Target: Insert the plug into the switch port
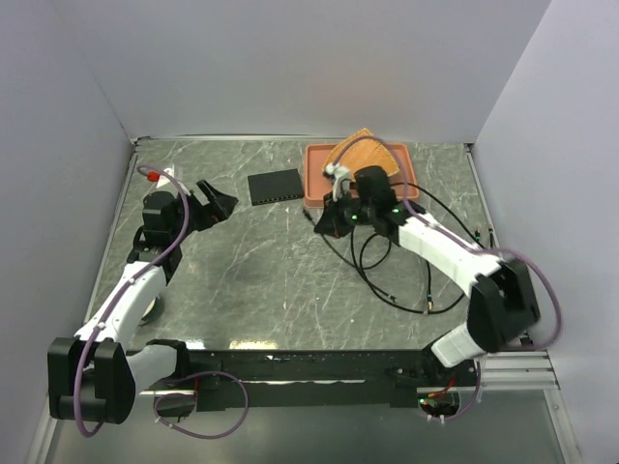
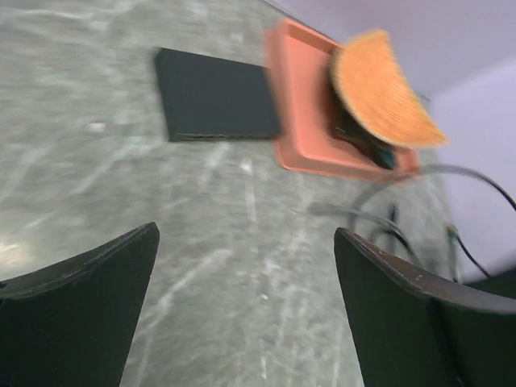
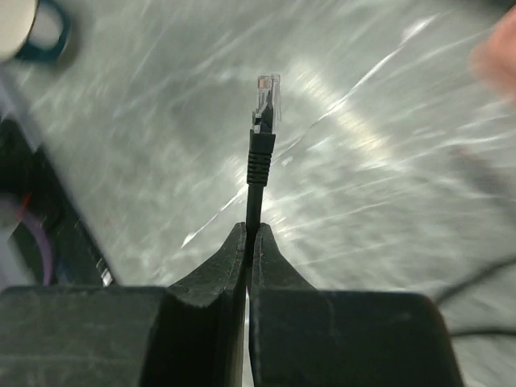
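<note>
Plug (image 3: 267, 89), a clear RJ45 connector on a black Ethernet cable (image 3: 255, 193), is lifted off the table in the right arm's grasp and is not yet at the switch port (image 2: 218, 137).

At the left, the left gripper (image 1: 215, 203) hovers over the table with its 2 fingers spread wide and nothing between them. It points toward the switch (image 1: 276, 186), near it but apart. The switch, a flat matte-black box, lies at the back middle, its right end just beside the terracotta tray (image 1: 311, 184). Its ports seem to run along the near long edge, though blur hides them. An orange rounded object (image 1: 363, 150) sits in the tray.

Just in front of the tray, the right gripper (image 1: 331, 222) is clenched on the cable behind the boot, so the plug sticks out past the fingertips. Slack cable loops on the table further right.

The step in hand looks like carrying and aiming. The next move calls for bringing the plug leftward to the switch's near edge, levelling it with 1 port and pushing straight in. The light box may slide back, so the free left gripper would likely need to brace it.

The tabletop (image 1: 271, 280) is grey-green with a marble pattern and some glare. Plain pale walls close it in on 3 sides.
</note>
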